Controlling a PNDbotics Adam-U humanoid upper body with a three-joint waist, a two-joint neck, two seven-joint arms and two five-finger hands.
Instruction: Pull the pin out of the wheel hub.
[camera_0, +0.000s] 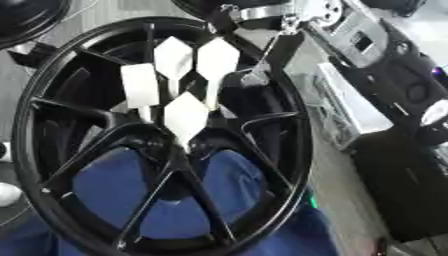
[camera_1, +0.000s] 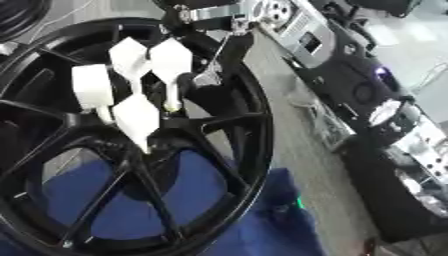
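Black wheel (camera_0: 52, 165) lies askew over blue cloth (camera_0: 114, 185). Four white pins (camera_0: 185, 117) stand in the hub at its centre, heads up, clustered close. Right hand (camera_0: 262, 15) at top edge above the rim, silver and black; can't tell finger state. Left hand unseen.

grey floor (camera_1: 289, 145), blue cloth (camera_0: 114, 185)

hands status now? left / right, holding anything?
Left hand: not in view.
Right hand: at the top rim of the wheel, above the white pins; cannot tell whether open or shut.
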